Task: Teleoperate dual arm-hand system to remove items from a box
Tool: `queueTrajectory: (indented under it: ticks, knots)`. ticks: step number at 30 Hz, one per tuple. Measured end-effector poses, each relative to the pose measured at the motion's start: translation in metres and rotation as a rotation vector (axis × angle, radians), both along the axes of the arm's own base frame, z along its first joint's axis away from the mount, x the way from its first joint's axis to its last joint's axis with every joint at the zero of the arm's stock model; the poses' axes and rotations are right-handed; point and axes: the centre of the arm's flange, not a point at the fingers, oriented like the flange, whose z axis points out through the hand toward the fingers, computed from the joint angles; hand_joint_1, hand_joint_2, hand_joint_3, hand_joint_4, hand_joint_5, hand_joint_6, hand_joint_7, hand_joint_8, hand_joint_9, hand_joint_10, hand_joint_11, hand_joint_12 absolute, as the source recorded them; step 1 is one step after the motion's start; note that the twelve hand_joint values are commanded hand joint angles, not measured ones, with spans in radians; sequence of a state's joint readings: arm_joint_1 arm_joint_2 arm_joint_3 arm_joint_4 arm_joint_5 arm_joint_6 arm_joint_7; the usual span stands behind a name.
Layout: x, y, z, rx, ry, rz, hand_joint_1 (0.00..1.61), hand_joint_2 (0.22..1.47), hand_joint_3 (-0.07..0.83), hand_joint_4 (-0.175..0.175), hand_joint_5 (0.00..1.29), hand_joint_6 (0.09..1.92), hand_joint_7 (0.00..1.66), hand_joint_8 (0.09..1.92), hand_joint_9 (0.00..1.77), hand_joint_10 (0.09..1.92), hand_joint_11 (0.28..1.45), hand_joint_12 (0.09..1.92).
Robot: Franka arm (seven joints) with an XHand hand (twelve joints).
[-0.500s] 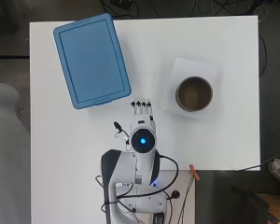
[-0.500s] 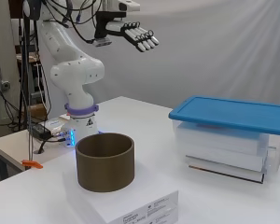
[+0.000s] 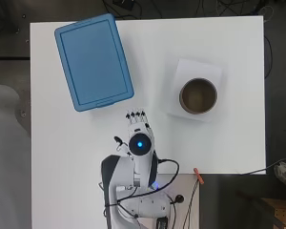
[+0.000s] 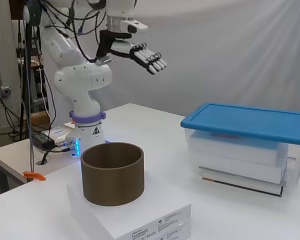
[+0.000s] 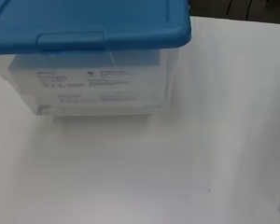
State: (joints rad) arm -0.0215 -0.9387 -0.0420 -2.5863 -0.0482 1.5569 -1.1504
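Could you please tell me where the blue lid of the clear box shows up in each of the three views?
Overhead view: the blue lid lies upper left, tilted, up-view of the hand.
Side view: it is at the right, closed on the clear box, higher in view than the brown cylinder.
Wrist view: it fills the top, its latch tab facing the camera.
Shared landmark: the white table.

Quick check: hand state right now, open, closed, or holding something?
Hand: open, fingers straight, holding nothing, up in the air above the table.
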Motion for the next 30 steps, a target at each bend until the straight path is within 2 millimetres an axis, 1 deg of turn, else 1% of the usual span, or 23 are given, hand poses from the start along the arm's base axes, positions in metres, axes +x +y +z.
queueTrajectory:
  ticks: [2,4,6,8,10,12,14,16,19,21,23,25,28,30]
  knots:
    - [0.017,0.017,-0.011,-0.026,0.025,0.02,0.1,1.02,0.005,-0.005,0.28,0.09,0.3,0.09,0.32,0.09,0.42,0.09]
    - [0.029,0.033,-0.021,-0.056,0.043,0.031,0.07,1.02,0.006,-0.009,0.27,0.09,0.3,0.09,0.32,0.09,0.42,0.09]
    - [0.035,0.06,-0.029,-0.103,0.03,0.072,0.08,1.03,0.007,-0.028,0.25,0.09,0.29,0.09,0.31,0.09,0.42,0.09]
    - [0.035,0.086,-0.034,-0.141,0.005,0.109,0.08,1.03,0.004,-0.044,0.21,0.09,0.25,0.09,0.29,0.09,0.42,0.09]
    - [0.039,0.1,-0.038,-0.174,-0.008,0.122,0.05,1.0,-0.009,-0.069,0.13,0.09,0.2,0.09,0.27,0.09,0.41,0.09]
    - [0.054,0.109,-0.054,-0.225,0.014,0.11,0.05,0.97,-0.018,-0.095,0.08,0.09,0.18,0.09,0.26,0.09,0.41,0.09]
    - [0.068,0.118,-0.074,-0.292,0.051,0.098,0.04,0.94,-0.024,-0.11,0.05,0.09,0.17,0.09,0.28,0.09,0.41,0.09]
    - [0.085,0.135,-0.105,-0.38,0.095,0.097,0.04,0.9,-0.016,-0.117,0.03,0.09,0.16,0.09,0.29,0.09,0.42,0.09]
    - [0.105,0.149,-0.144,-0.486,0.121,0.114,0.06,0.88,-0.014,-0.116,0.02,0.09,0.14,0.09,0.29,0.09,0.41,0.09]
    - [0.108,0.16,-0.158,-0.56,0.103,0.129,0.1,0.87,-0.013,-0.112,0.02,0.09,0.13,0.09,0.28,0.09,0.41,0.09]
    - [0.105,0.172,-0.163,-0.635,0.072,0.142,0.14,0.87,-0.009,-0.106,0.02,0.09,0.12,0.09,0.28,0.09,0.4,0.09]
    - [0.101,0.178,-0.165,-0.677,0.042,0.168,0.18,0.89,0.0,-0.095,0.03,0.09,0.12,0.09,0.28,0.09,0.4,0.09]
    - [0.092,0.191,-0.162,-0.739,-0.012,0.226,0.28,0.94,0.016,-0.062,0.06,0.09,0.14,0.09,0.27,0.09,0.39,0.09]
    - [0.093,0.196,-0.161,-0.764,-0.043,0.241,0.32,0.97,0.025,-0.05,0.07,0.09,0.14,0.09,0.26,0.09,0.39,0.09]
